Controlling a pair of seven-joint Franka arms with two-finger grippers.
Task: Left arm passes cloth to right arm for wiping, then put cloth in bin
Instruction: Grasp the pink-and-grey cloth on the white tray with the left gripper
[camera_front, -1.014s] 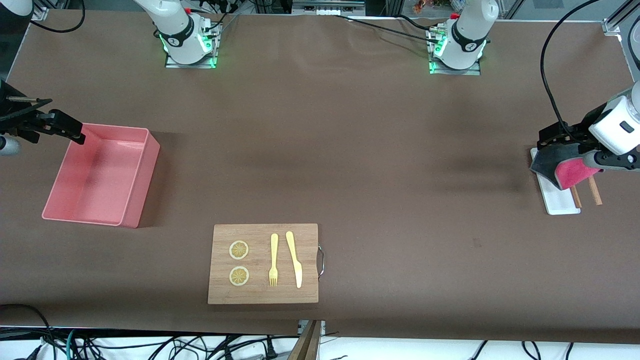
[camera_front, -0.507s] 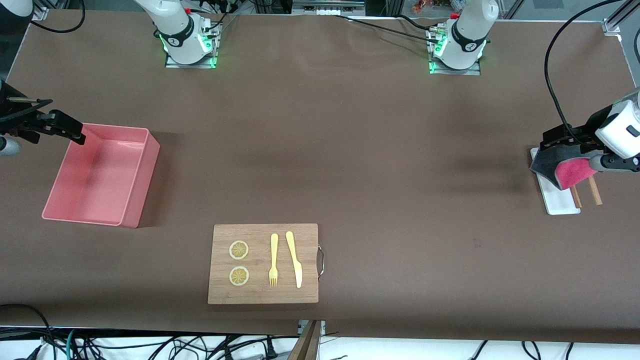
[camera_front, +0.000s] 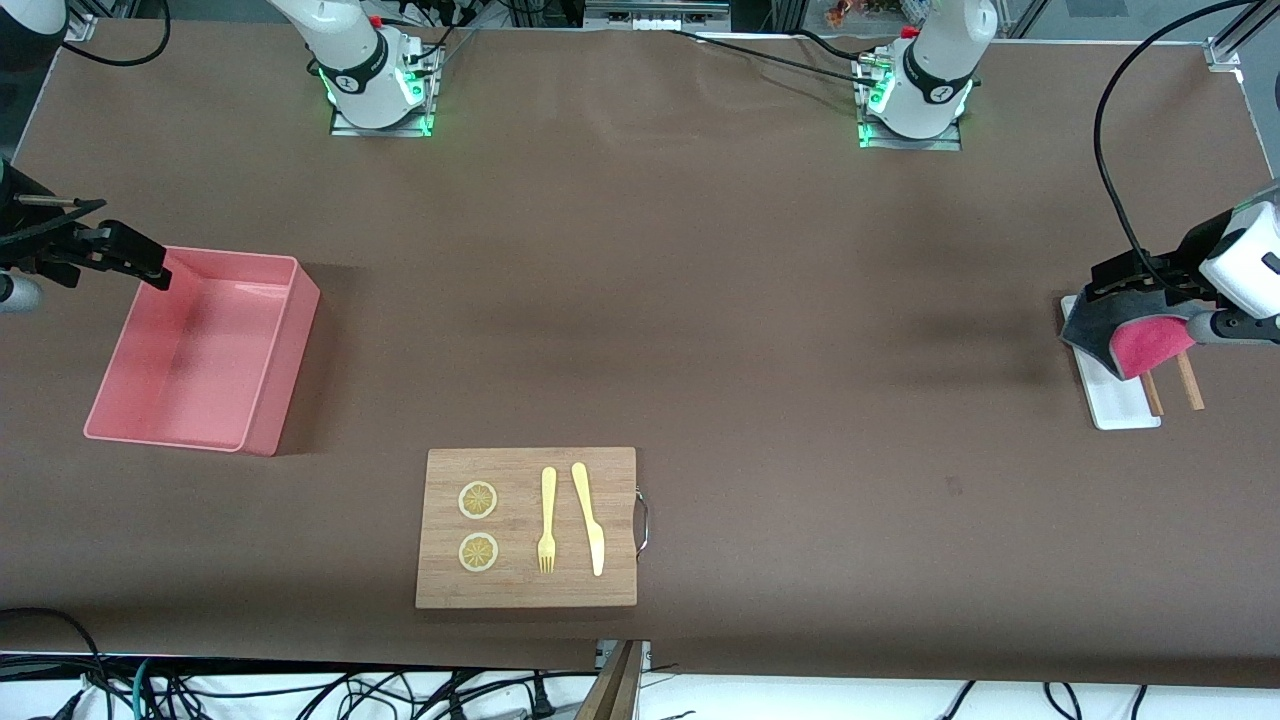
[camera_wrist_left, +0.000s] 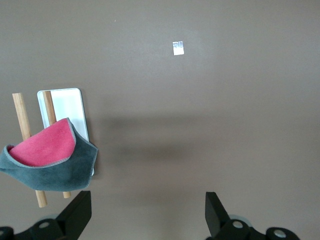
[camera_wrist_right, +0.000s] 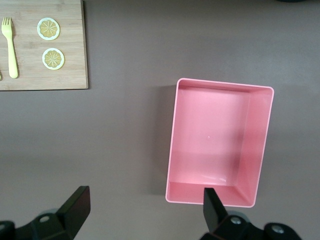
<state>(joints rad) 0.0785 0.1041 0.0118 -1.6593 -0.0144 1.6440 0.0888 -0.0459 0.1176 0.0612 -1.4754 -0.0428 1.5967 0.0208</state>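
Observation:
The cloth (camera_front: 1125, 338) lies folded on the white tray at the left arm's end of the table, dark grey outside and magenta inside. It also shows in the left wrist view (camera_wrist_left: 50, 162). My left gripper (camera_front: 1135, 278) is open and empty in the air high above the cloth; in its wrist view (camera_wrist_left: 148, 217) one fingertip (camera_wrist_left: 79, 210) stands close to the cloth's edge. The bin (camera_front: 290, 345) is an empty salmon-pink tub at the right arm's end. My right gripper (camera_front: 120, 255) waits open and empty above the bin's outer edge (camera_wrist_right: 145, 215); the bin (camera_wrist_right: 215, 135) shows below it.
A narrow white tray (camera_front: 1120, 408) lies under the cloth, with two wooden sticks (camera_front: 1190, 385) beside it. The tray (camera_wrist_left: 67, 102) and the sticks (camera_wrist_left: 22, 117) also show in the left wrist view. A wooden cutting board (camera_front: 520, 580) near the front camera carries two lemon slices, a fork and a knife.
My left gripper has drifted slightly toward the left arm's end of the table. The cloth and the right arm have not moved.

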